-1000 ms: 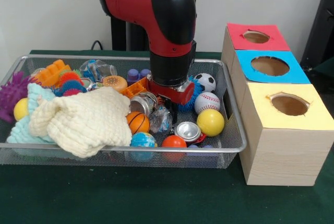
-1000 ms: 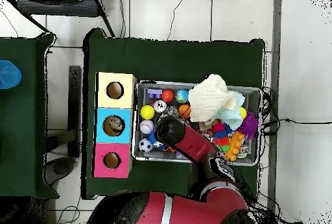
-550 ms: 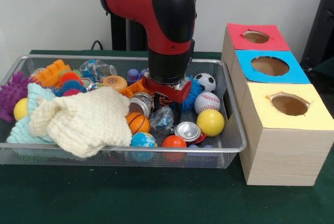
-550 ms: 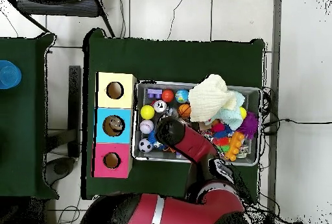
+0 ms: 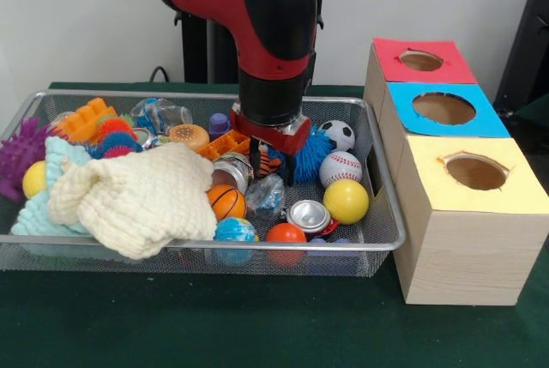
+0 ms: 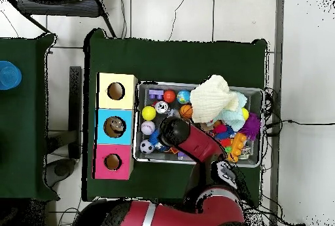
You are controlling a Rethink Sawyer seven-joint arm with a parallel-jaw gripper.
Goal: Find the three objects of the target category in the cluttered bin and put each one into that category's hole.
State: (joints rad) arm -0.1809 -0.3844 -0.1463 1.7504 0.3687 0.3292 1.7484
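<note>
My gripper [image 5: 269, 165] hangs in the middle of the wire bin [image 5: 385, 214], open around a small orange object with black stripes [image 5: 268, 162]. Below and around it lie a basketball [image 5: 226, 201], a baseball [image 5: 340, 168], a soccer ball [image 5: 338, 134], a yellow ball [image 5: 346, 202] and an orange ball [image 5: 286, 232]. To the right stand the red box [image 5: 390, 49], blue box [image 5: 400, 98] and yellow box [image 5: 429, 158], each with a round hole. In the overhead view the arm [image 6: 175, 132] hides the gripper.
A cream knitted cloth [image 5: 137, 196] covers the bin's left front part, over a pale green one [image 5: 53, 166]. Spiky toys, an orange block [image 5: 83, 117], a blue spiky ball [image 5: 313, 153] and a silver can [image 5: 309, 215] crowd the bin. Something brown lies inside the blue box's hole [image 6: 115, 126].
The gripper has opened over the last second, its fingers around the small orange striped object. The rest of the bin looks unchanged.
</note>
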